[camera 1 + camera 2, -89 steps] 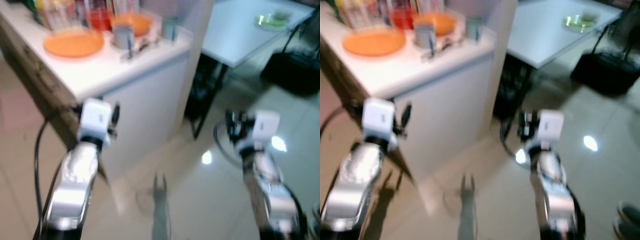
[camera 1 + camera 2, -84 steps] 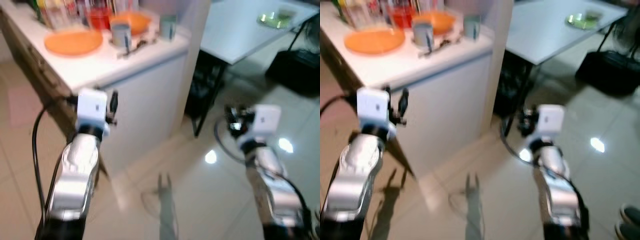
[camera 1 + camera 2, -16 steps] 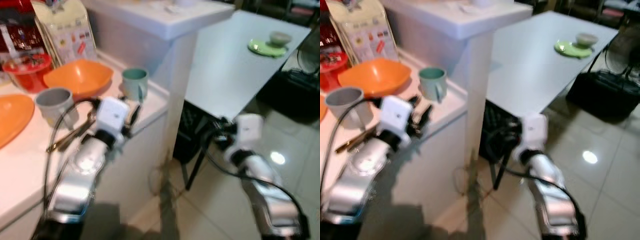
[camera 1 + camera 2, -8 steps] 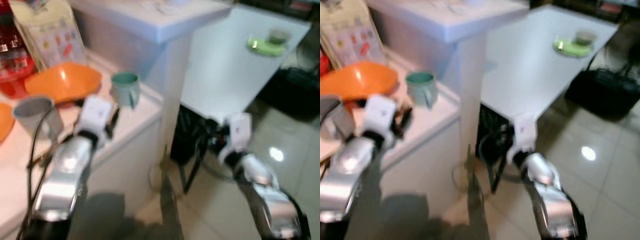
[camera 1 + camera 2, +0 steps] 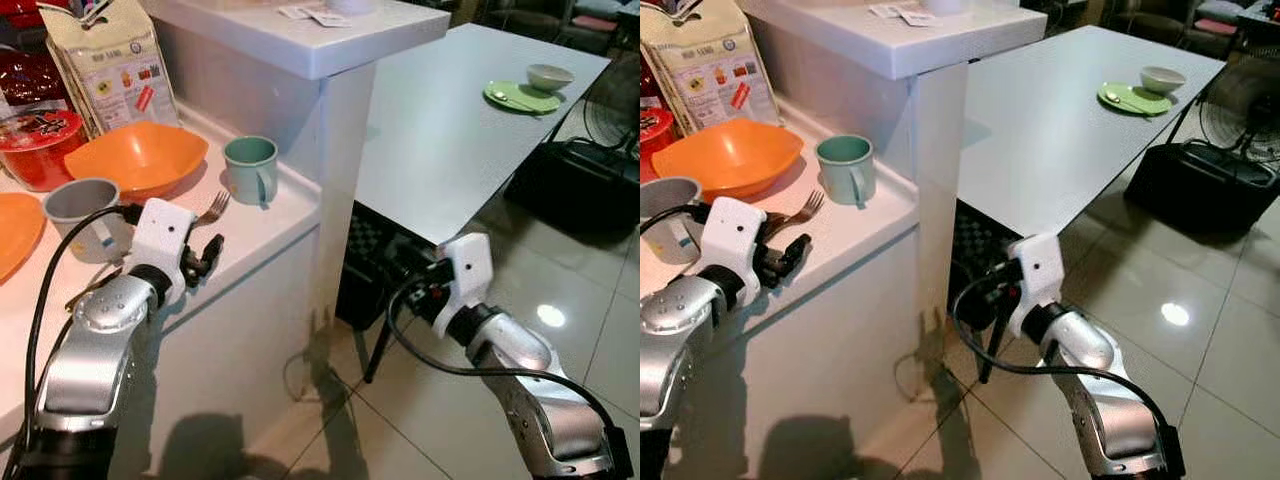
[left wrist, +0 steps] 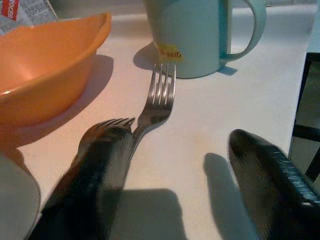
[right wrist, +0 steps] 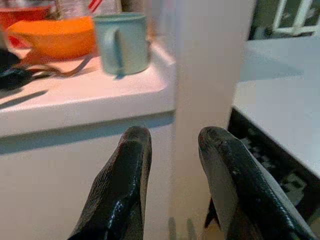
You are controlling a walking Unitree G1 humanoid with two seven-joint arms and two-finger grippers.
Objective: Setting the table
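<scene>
While the left tool [image 6: 175, 175] hovers low over the white worktop [image 5: 250, 225] with its black fingers [image 6: 272, 180] spread wide, two forks [image 6: 157, 102] lie on the surface just ahead of it, one partly hidden behind a finger. An orange bowl [image 5: 135, 158] and a grey cup [image 5: 85, 215] sit to their left, and a pale green mug [image 5: 250, 168] stands just beyond the tines. Farther right, the right tool [image 7: 172, 145] hangs below worktop height beside the white cabinet, fingers slightly apart and holding nothing. A green plate [image 5: 522, 97] and small bowl [image 5: 550, 76] rest at the far end of the grey dining table [image 5: 450, 140].
</scene>
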